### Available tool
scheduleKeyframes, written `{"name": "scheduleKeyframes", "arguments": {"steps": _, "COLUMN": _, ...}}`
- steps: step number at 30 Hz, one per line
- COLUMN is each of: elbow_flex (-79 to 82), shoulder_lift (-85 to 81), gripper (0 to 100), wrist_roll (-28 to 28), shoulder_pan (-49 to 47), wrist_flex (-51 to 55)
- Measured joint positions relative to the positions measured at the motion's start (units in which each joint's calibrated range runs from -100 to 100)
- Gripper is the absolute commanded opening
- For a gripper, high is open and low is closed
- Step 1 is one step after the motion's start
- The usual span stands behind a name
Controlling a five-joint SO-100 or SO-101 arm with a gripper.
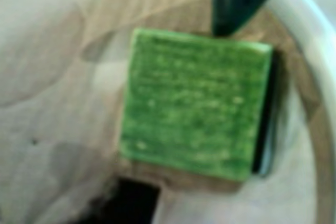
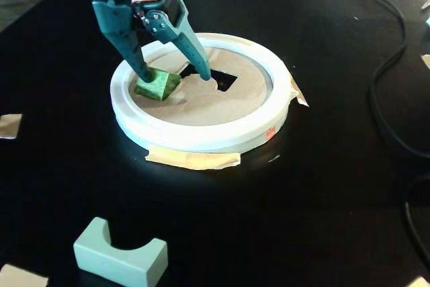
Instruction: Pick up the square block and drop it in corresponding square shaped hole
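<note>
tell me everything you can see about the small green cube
The small mottled green cube has glossy, streaky faces with paler flecks, looking like painted wood or plastic. It rests on the tan round board inside the thick white ring rim, left of the dark cut-outs in the fixed view, not in a hole. One teal finger of the open hand touches it.

White ring rim (image 2: 201, 136) hems the fingers (image 2: 199, 58); above seems clear.
</note>
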Motion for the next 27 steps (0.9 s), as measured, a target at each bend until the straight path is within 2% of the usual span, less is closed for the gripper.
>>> {"name": "scheduleKeyframes", "arguments": {"steps": 27, "elbow_flex": -0.59, "shoulder_lift": 5.08, "gripper": 75, "wrist_roll": -3.17, "shoulder_pan": -0.10, "wrist_flex": -2.91}}
